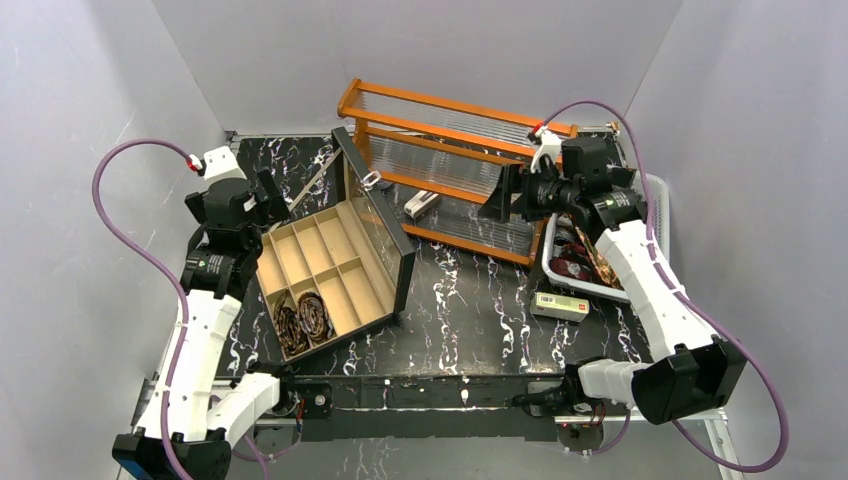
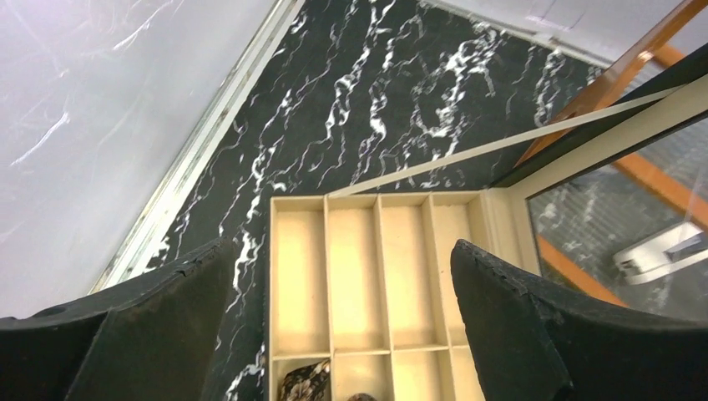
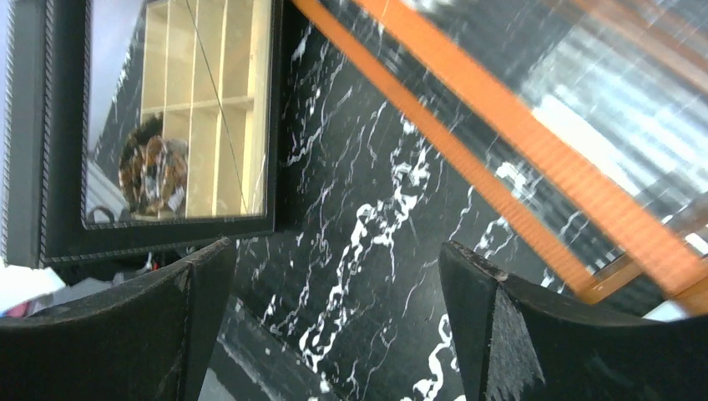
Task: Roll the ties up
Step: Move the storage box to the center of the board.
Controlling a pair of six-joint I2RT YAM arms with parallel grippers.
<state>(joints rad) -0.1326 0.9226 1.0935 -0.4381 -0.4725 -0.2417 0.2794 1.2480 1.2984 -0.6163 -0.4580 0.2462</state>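
— Where are the rolled ties (image 1: 303, 318) found?
— In the near-left compartments of the open divided box (image 1: 345, 250), which is set toward the left side of the desk (image 1: 470, 300). Loose ties (image 1: 580, 262) are piled in a white basket (image 1: 547, 265) at the right edge.
— And how are the grippers seen?
— The left gripper (image 2: 341, 251) is held spread wide above the box's far compartments, with nothing gripped. The right gripper (image 3: 336, 246) is likewise spread and empty, beside the orange rack (image 1: 450, 150).

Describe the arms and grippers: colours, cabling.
White link shells, black joint housings on left arm and right arm; a purple cable loops outside each, red-tipped near the wrist; left gripper and right gripper: black, two broad blunt fingers, scuffed edges.
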